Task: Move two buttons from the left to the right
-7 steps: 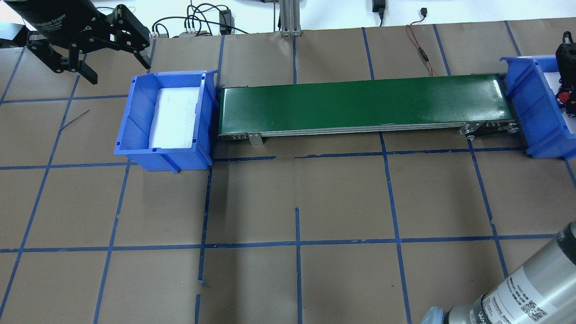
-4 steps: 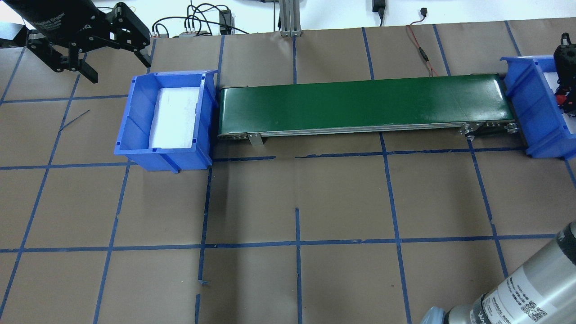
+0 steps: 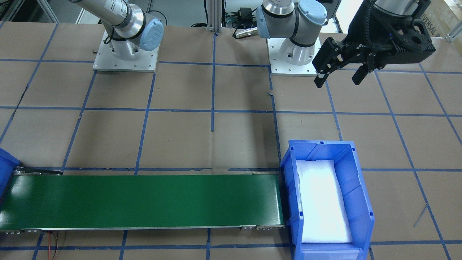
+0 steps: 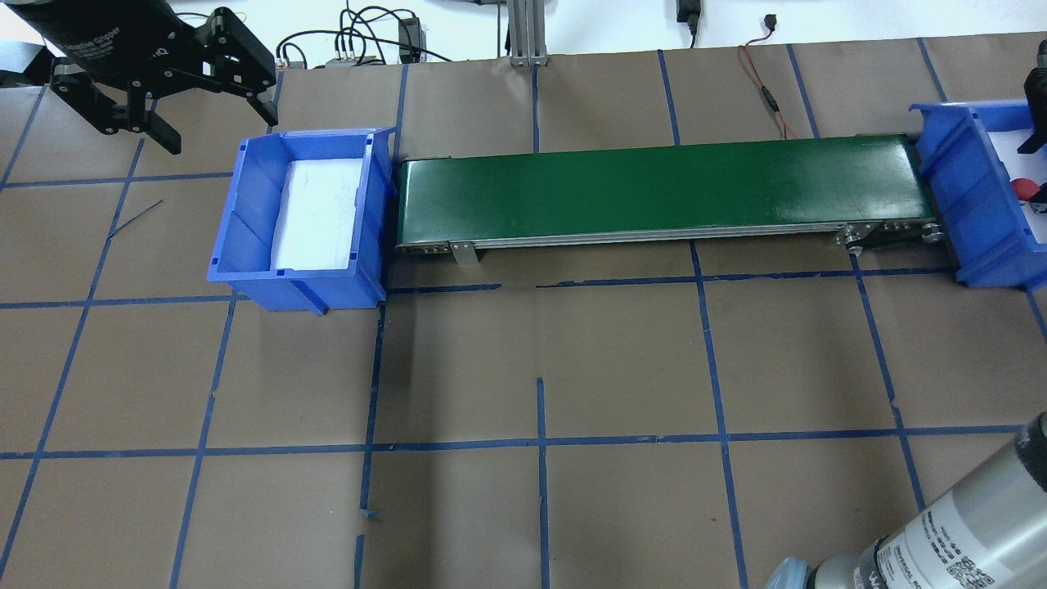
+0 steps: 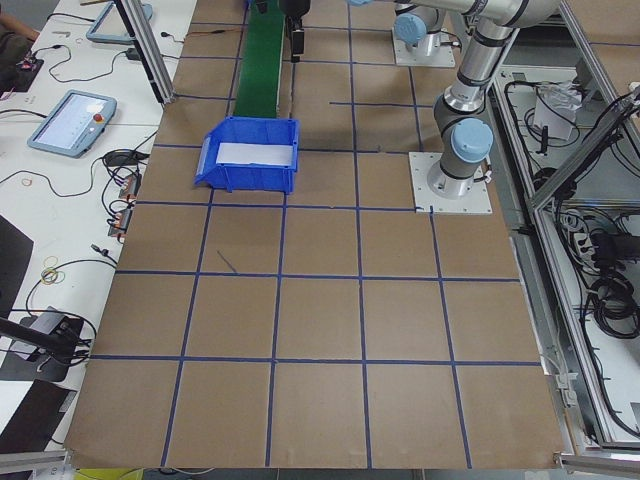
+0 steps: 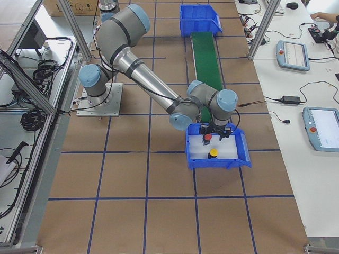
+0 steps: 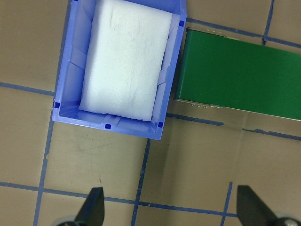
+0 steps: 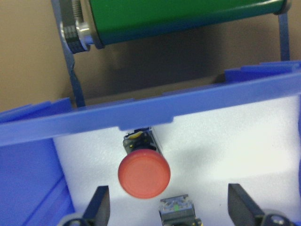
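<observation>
Two look delivered: right gripper [image 8: 169,200] just spread wide, leaving red button [image 8: 143,175] by yellow button [image 6: 213,153] in table's right-end bin [image 8: 197,101]; left gripper [image 3: 337,82] agape, empty.

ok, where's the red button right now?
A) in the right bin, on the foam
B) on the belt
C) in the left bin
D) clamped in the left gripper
A: the red button lies on the foam inside the right bin, and the belt carries nothing.
</observation>
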Robot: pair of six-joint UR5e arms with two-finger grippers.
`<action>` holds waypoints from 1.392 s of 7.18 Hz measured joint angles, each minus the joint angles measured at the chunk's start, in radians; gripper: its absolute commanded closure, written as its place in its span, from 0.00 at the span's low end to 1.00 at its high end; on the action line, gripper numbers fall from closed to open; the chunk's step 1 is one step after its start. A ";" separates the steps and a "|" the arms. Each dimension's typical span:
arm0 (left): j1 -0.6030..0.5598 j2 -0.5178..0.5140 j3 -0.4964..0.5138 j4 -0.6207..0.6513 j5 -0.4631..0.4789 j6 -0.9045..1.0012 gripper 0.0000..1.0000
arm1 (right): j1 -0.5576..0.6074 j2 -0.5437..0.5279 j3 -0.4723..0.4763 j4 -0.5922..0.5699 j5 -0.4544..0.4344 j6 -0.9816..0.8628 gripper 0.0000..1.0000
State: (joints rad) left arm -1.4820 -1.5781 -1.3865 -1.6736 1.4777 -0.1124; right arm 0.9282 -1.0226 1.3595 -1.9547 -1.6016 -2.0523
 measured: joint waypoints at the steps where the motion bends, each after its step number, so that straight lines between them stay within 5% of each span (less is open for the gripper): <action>1: 0.002 0.001 -0.001 0.000 0.001 0.000 0.00 | 0.000 -0.047 -0.003 0.050 -0.005 -0.001 0.11; 7: 0.011 0.001 -0.006 0.018 0.014 0.045 0.00 | -0.010 -0.391 -0.019 0.430 -0.059 0.018 0.01; 10: 0.014 0.002 -0.001 0.018 0.018 0.071 0.00 | 0.002 -0.464 0.015 0.509 -0.058 0.166 0.00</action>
State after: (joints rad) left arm -1.4678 -1.5757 -1.3879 -1.6552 1.4956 -0.0416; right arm 0.9299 -1.4865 1.3741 -1.4455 -1.6593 -1.8864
